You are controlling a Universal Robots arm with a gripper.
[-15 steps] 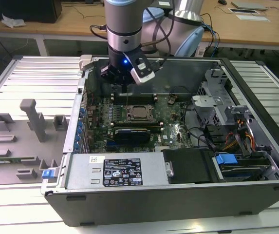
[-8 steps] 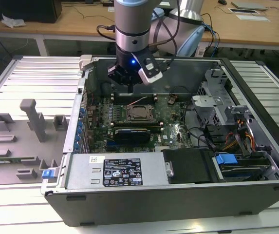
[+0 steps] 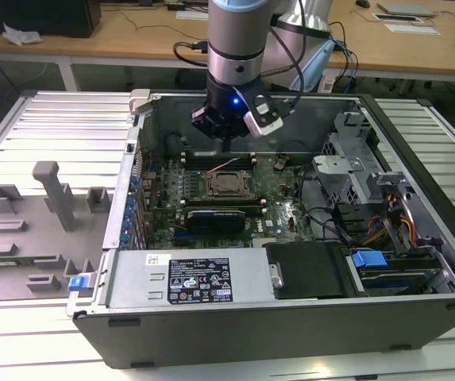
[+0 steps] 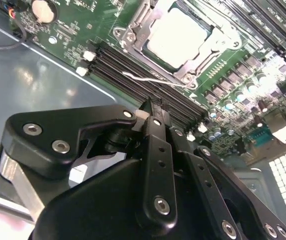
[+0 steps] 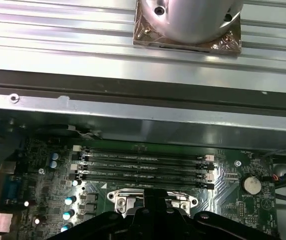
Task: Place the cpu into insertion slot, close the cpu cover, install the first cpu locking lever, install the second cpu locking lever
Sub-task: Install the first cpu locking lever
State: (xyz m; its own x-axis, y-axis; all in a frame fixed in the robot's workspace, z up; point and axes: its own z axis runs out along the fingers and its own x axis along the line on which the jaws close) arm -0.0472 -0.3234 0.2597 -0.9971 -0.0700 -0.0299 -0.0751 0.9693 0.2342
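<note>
Slatted metal surface (image 3: 52, 119) carries the open computer case (image 3: 291, 333), which fills the middle and the exterior view's right. Arm (image 3: 239, 40) drops from top centre of that view into the case, over the green board (image 3: 283, 175). Grey parts tray (image 3: 36, 230) sits at the exterior view's left, right beside the case.

Tool (image 3: 225, 141) hangs close over the board, just above the socket in the exterior frame. In the second wrist view its tip (image 4: 150, 107) is over the black memory slots (image 4: 128, 62). Fingers look pinched together with nothing between them, so it's carrying nothing.

Insertion slot (image 3: 229, 184) is dead centre of the exterior view. Cpu (image 4: 178, 36) lies flat in it, pale top showing through the opening of the cover (image 4: 138, 30), so the cover reads as down. Seating and cover look done.

Thin wire lever (image 4: 145, 79) runs along the socket edge nearest the tool and stands off the frame rather than tucked in. Looks unlatched; can't confirm the hook. Step in hand reads as the first lever.

Doing it well, my take:
- Use the closed tip as a pusher.
- Contact the lever near its free end, not mid-wire.
- Press down first, then sideways under the hook.
- Stay off the white slot clips (image 4: 86, 56) and the cpu top.
- Go slow: the wire is springy and can slip off the tip.
</note>
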